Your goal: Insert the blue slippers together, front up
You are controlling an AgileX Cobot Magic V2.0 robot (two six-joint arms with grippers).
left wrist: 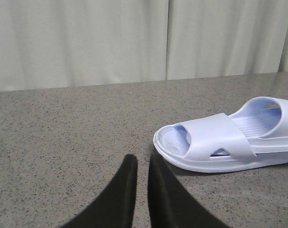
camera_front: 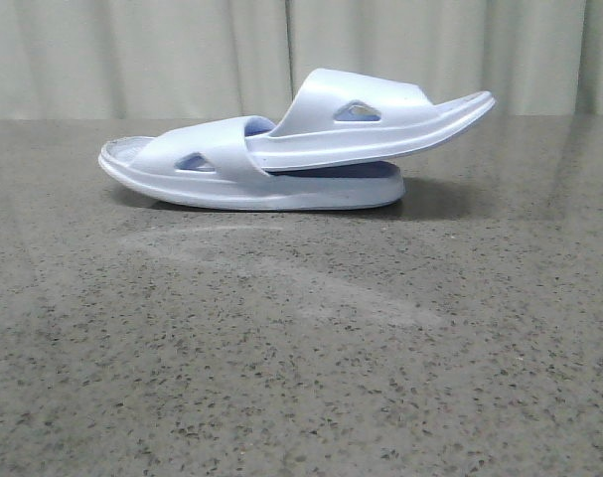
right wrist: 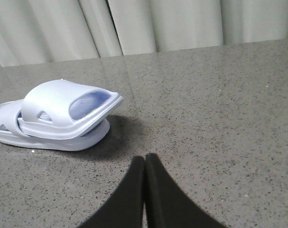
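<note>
Across the front view, the grey speckled table (camera_front: 301, 378) carries the blue slippers nested together toward its far edge, in front of the pale curtain (camera_front: 132, 50). Lower slipper (camera_front: 231, 184) lies flat on its sole, side-on to the camera. Upper slipper (camera_front: 371, 119) has one end pushed under the lower slipper's strap, its other end tilted up and overhanging the lower slipper's right end. No arm or gripper shows in this view.

Left wrist view: left gripper (left wrist: 143, 164) has black fingers (left wrist: 122, 190) nearly together, a thin gap between them, holding nothing. It hangs over bare table (left wrist: 63, 142), near the lower slipper (left wrist: 205, 142) but apart from it. The rounded end of that slipper faces the gripper; ribbed footbed visible through the strap opening. Upper slipper (left wrist: 272, 118) pokes out behind the strap, partly cut by the frame edge.

Right wrist view: right gripper (right wrist: 144, 164) has its fingers (right wrist: 129, 194) pressed shut, tips touching, nothing between them. It is over bare table (right wrist: 219, 118), clear of the slippers. Upper slipper (right wrist: 68, 107) sits on the lower slipper (right wrist: 49, 140), raised open end facing the gripper, shadow underneath.
</note>
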